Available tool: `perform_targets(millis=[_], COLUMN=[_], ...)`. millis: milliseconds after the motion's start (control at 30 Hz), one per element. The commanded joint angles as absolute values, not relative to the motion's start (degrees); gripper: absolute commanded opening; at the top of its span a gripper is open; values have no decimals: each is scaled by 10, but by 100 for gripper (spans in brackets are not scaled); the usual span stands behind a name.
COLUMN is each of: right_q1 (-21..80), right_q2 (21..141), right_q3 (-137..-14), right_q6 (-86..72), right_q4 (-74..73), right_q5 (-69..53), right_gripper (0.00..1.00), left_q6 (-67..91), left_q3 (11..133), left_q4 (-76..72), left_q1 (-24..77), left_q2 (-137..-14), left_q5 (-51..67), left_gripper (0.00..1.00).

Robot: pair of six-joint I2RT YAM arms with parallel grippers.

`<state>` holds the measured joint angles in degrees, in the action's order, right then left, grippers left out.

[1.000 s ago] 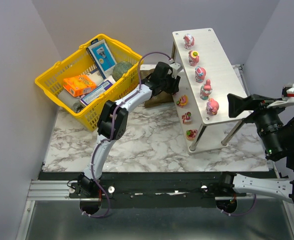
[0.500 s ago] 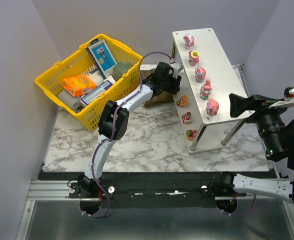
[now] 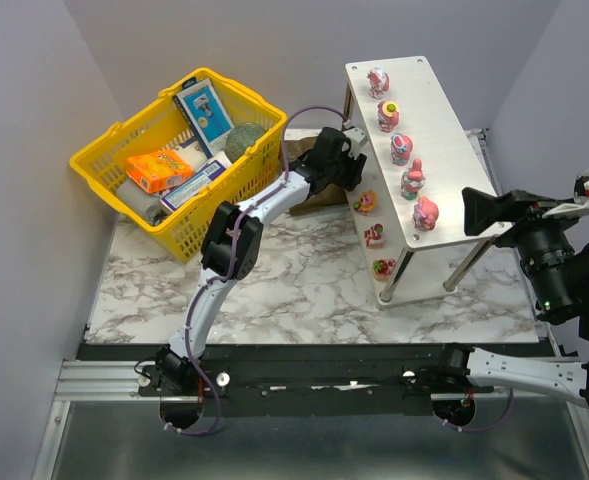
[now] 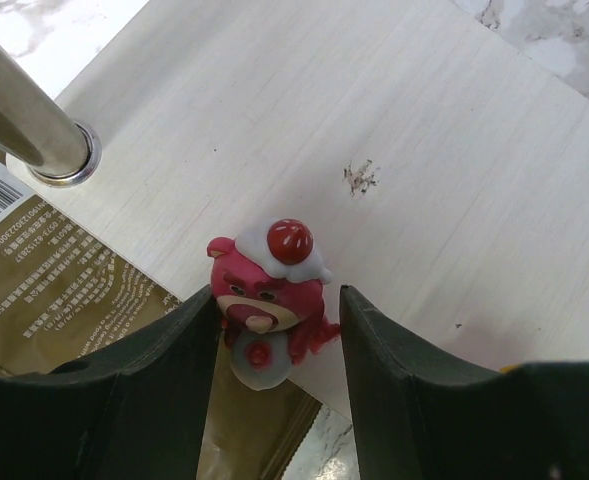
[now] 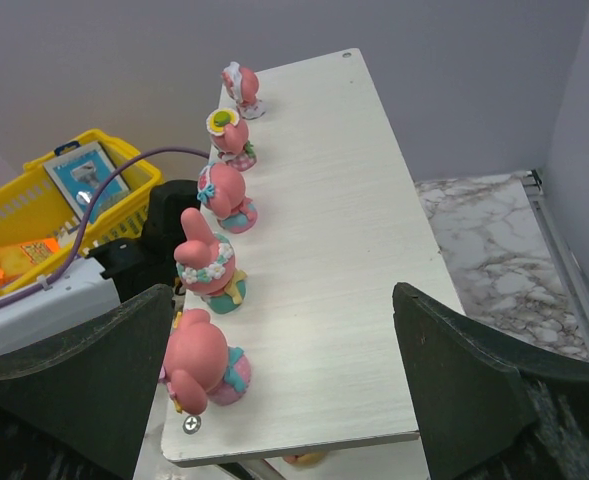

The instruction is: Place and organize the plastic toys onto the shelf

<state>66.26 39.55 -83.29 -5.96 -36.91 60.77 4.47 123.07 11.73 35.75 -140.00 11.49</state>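
One pink toy at shelf edge inside left gripper, grip unclear, right gripper open

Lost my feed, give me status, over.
Left gripper brackets pink bear toy on lower board, grip unclear. Right gripper open near top board. Brown packet beside lower board.

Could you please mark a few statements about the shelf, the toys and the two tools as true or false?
1. Five toys stand in a row on the shelf's top board. True.
2. The right tool is clamped on a toy. False: it is open with nothing between its fingers, beside the shelf.
3. The left tool straddles a pink bear toy standing on the lower board. True.
4. The yellow basket is empty. False: it holds boxes and packets.
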Motion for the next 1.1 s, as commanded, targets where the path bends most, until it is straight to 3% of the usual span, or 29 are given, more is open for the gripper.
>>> perform_targets(millis=[0,533,1067], right_q1=[661,660,661], right_q2=[389,388,391], right_q3=[-824,-822,-824], right_q6=[-61,-62,-55], right_q4=[-367,-367,-367], right_q5=[627,628,628], right_gripper=[97,97,97], left_q6=[41,30,22], left_q3=[1235,1142,1081], left_q4=[149,65,-52], left_q1=[364,371,374], left_q2=[-1424,-1361,-1344], left_q5=[100,54,11], left_gripper=[59,47,47])
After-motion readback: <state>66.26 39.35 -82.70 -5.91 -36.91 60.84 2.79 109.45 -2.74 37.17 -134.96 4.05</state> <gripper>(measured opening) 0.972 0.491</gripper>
